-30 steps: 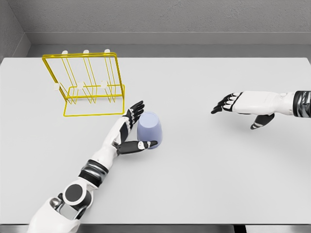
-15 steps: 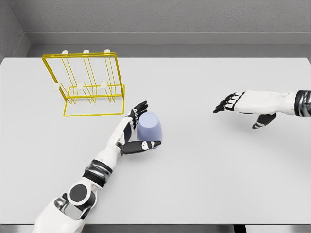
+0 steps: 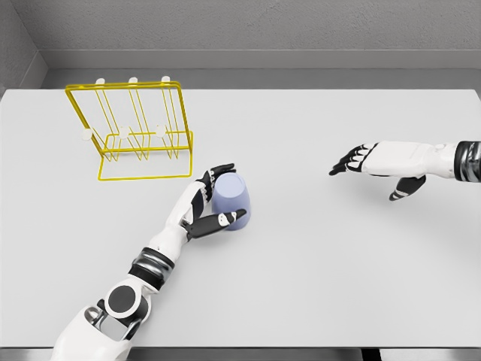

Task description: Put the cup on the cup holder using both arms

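A pale blue cup (image 3: 231, 196) stands upside down on the white table (image 3: 316, 256), just below the yellow wire cup holder (image 3: 134, 133). My left hand (image 3: 216, 197) wraps it from the left: the fingers curl over its far top edge and the thumb presses its near side. My right hand (image 3: 368, 167) hovers over the table far to the right, fingers spread and holding nothing.
The cup holder has several upright pegs with white tips (image 3: 133, 80) and stands at the back left. A grey wall (image 3: 248, 30) runs along the table's far edge. The table's front edge (image 3: 301, 350) lies just below my left shoulder.
My left fingers have curled in around the cup and the thumb has closed against it. The cup still stands straight. The right hand has barely moved.
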Robot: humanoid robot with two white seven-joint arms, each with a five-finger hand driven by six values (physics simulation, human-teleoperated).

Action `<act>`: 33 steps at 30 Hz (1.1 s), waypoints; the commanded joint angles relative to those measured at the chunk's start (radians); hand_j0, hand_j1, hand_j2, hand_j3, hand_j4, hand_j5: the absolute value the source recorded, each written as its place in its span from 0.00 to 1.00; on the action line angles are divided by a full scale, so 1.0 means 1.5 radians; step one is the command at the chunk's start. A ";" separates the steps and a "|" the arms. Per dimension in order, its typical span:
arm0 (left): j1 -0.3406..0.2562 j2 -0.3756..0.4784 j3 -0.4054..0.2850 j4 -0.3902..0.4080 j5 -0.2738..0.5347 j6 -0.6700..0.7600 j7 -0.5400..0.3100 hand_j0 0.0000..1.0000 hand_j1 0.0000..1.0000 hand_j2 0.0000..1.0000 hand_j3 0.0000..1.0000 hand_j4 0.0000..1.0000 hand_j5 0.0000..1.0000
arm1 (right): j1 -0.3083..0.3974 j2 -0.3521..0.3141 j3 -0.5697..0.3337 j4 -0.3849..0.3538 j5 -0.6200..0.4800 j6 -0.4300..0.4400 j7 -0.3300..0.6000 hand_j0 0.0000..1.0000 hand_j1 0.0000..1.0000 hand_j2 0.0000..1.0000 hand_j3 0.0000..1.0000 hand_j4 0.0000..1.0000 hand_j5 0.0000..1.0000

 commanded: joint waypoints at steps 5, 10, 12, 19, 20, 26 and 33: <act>0.000 0.000 0.000 0.000 0.000 -0.001 0.000 0.70 0.70 0.70 0.70 0.70 0.70 | 0.000 0.000 0.000 0.006 -0.004 0.002 0.000 1.00 1.00 1.00 1.00 1.00 1.00; 0.000 0.001 0.001 0.000 0.000 -0.001 0.000 0.66 0.66 0.66 0.66 0.66 0.66 | 0.001 0.001 0.000 0.010 -0.004 0.002 0.000 1.00 1.00 1.00 1.00 1.00 1.00; 0.000 0.001 0.001 0.000 0.000 -0.001 0.000 0.66 0.66 0.66 0.66 0.66 0.66 | 0.001 0.001 0.000 0.012 -0.004 0.002 0.000 1.00 1.00 1.00 1.00 1.00 1.00; 0.000 0.001 0.002 -0.006 0.001 -0.003 0.000 0.66 0.66 0.66 0.66 0.66 0.66 | 0.000 0.005 0.000 0.020 -0.003 0.002 0.000 1.00 1.00 1.00 1.00 1.00 1.00; 0.001 0.002 0.002 -0.006 0.001 -0.004 -0.001 0.66 0.66 0.66 0.66 0.66 0.66 | 0.000 0.005 0.000 0.020 -0.003 0.002 0.000 1.00 1.00 1.00 1.00 1.00 1.00; 0.000 0.003 0.008 -0.023 0.001 -0.009 -0.002 0.66 0.66 0.66 0.66 0.66 0.66 | 0.001 0.028 0.001 0.025 -0.003 0.002 0.000 1.00 1.00 1.00 1.00 1.00 1.00; -0.013 0.000 0.011 -0.041 0.002 -0.029 -0.002 0.66 0.66 0.66 0.66 0.66 0.66 | 0.000 0.036 0.001 0.043 0.001 0.002 0.000 1.00 1.00 1.00 1.00 1.00 1.00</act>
